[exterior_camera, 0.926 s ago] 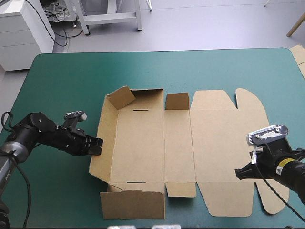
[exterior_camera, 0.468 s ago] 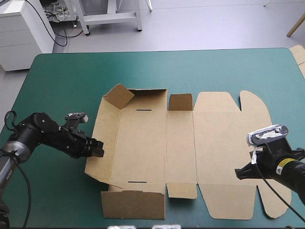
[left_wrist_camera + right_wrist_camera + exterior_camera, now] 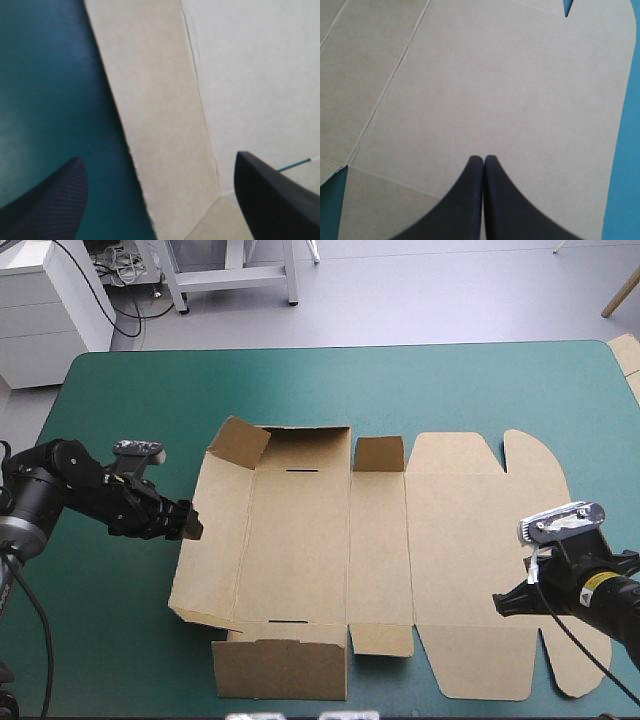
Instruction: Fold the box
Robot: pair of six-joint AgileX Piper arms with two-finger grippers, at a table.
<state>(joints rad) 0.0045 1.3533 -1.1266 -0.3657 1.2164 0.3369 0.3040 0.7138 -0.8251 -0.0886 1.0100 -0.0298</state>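
The brown box [image 3: 380, 540] lies as a mostly flat cut sheet in the middle of the teal-green table. Its left wall [image 3: 205, 540] leans far outward, almost flat. My left gripper [image 3: 188, 523] stands open just outside that wall, touching nothing. In the left wrist view the wall's edge [image 3: 150, 130] runs between the spread black fingers [image 3: 55, 200] of the left gripper [image 3: 159, 159]. My right gripper [image 3: 497, 602] is shut and hovers over the lid panel [image 3: 470, 540]. The right wrist view shows the right gripper [image 3: 483, 160] as one pointed arch above the bare lid [image 3: 500, 85].
The near end wall [image 3: 280, 668] stands upright at the table's front edge. A corner flap [image 3: 238, 441] and a small flap [image 3: 378, 453] are raised at the box's far side. More board [image 3: 626, 355] shows at the table's far right edge. Teal-green cover [image 3: 330, 385] lies beyond the box.
The left gripper opened, let go of the left wall and drew back to the left. The wall dropped outward from half-raised to nearly flat. The right arm stayed still.
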